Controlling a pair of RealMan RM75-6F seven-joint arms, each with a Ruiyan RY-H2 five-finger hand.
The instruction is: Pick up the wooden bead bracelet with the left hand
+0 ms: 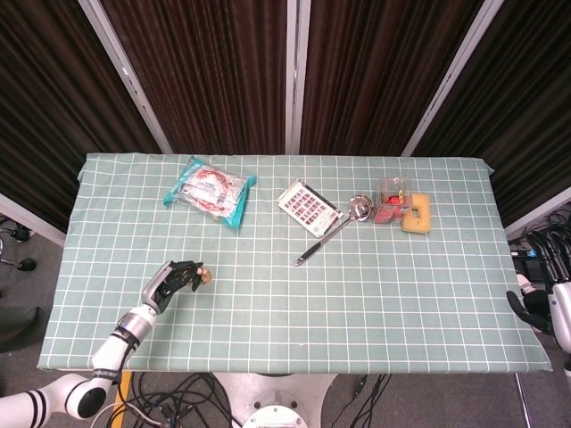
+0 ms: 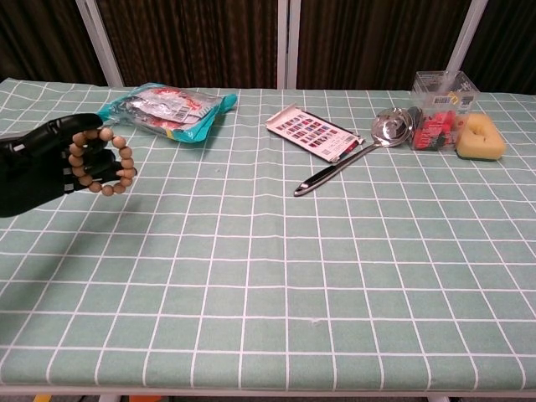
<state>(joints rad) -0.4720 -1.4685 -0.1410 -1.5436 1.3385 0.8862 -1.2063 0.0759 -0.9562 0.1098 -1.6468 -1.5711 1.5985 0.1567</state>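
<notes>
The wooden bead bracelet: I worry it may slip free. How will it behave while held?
The wooden bead bracelet probably hangs floppy: its loop drapes from the left robot hand. Small wooden beads suggest it is light. Round beads may slide or roll off the fingers.

The left hand (image 2: 46,167) is raised over the table, its fingers (image 2: 79,172) curled through the bracelet (image 2: 105,163) they hold. The right hand (image 1: 535,312) is open and empty.
</notes>
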